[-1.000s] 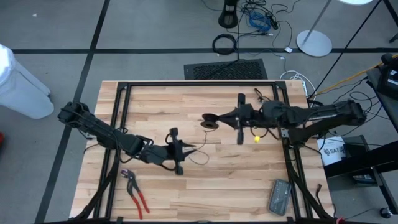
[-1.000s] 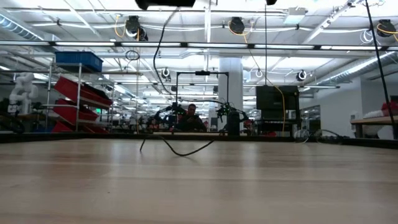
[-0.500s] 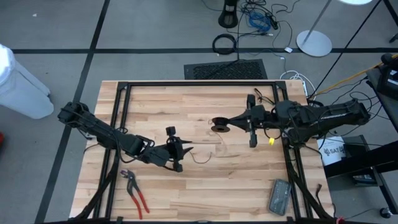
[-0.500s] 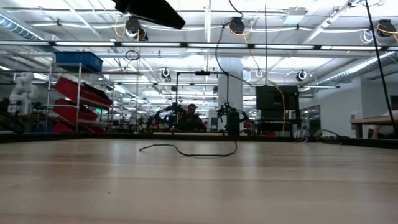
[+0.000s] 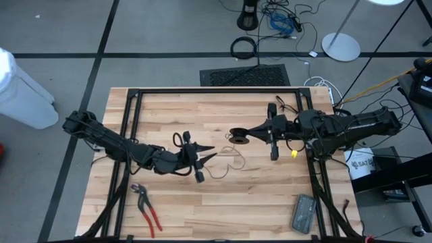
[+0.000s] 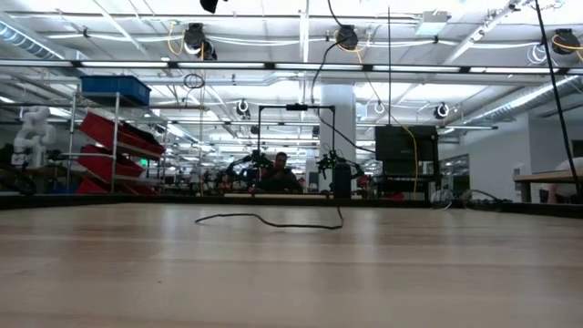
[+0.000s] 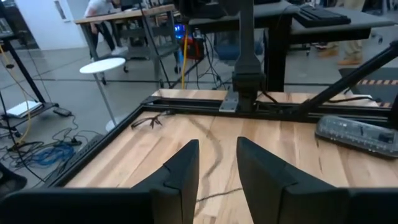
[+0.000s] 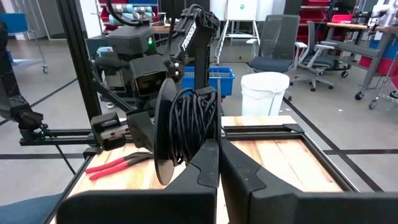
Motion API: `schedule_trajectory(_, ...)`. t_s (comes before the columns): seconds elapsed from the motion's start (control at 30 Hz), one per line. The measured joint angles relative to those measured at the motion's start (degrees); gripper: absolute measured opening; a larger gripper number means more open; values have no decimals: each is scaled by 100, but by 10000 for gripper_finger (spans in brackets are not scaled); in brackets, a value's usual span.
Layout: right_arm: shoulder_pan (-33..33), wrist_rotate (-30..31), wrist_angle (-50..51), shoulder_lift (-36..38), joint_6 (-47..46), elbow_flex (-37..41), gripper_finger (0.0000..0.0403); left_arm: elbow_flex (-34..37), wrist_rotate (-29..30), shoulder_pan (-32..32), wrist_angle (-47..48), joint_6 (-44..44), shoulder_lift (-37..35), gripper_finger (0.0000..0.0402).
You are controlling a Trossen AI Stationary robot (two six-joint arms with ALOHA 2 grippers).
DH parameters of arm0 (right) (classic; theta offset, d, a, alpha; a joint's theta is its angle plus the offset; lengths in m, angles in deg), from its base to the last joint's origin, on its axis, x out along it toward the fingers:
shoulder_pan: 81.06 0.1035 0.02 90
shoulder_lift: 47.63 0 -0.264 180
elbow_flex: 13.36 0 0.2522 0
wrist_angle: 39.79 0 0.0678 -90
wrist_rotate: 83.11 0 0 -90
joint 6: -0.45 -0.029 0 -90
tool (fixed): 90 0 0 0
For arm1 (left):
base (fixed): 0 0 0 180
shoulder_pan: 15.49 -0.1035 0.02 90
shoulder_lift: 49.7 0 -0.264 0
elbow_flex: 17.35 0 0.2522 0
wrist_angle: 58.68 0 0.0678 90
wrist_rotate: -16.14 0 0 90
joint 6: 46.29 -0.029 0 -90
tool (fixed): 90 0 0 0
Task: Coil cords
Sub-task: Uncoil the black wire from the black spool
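Spreading its two dark fingers, the left gripper (image 5: 212, 152) now stands released over the pale wooden slatted table (image 5: 202, 216). A second ago it was pinched down close to the thin black wire-like cord (image 5: 226, 162); now it holds nothing. The wrist view shows bare wood and a slack line of cord beyond the parted fingers. The loose tail has dropped: in the low view the cord (image 6: 273, 223) lies flat along the boards, where a second ago it rose in a lifted loop. Farther across, the right gripper (image 5: 244, 135) has drawn back toward its own side and stays clenched on the small round dark spool (image 5: 237, 135). That spool (image 8: 186, 124) carries a thick bundle of wound turns.

My judgement is that most of the cord is already coiled. The slack tail still needs to be picked up again and fed round the spool.

Counting from the near edge outward:
- one pair of red-handled pliers (image 5: 147, 206)
- one flat grey case (image 5: 303, 212)
- two arms with two grippers
- one cord, running from the table to one spool
- on the floor beyond the table, one black ribbed mat (image 5: 244, 75), one thick black cable ring (image 5: 244, 47) and one white bin (image 5: 20, 88)
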Motion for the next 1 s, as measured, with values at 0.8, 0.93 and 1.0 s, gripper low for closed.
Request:
schedule_trajectory(0.8,0,-35,286,-28,-43,0,0,-2,-565,-443,-741,122,525,181)
schedule_trajectory(0.93,0,-33,288,-113,-61,0,0,-2,-750,-589,-954,340,742,181)
schedule_trajectory(1.0,0,-35,289,-191,-61,0,0,-2,-752,-676,-1176,340,884,181)
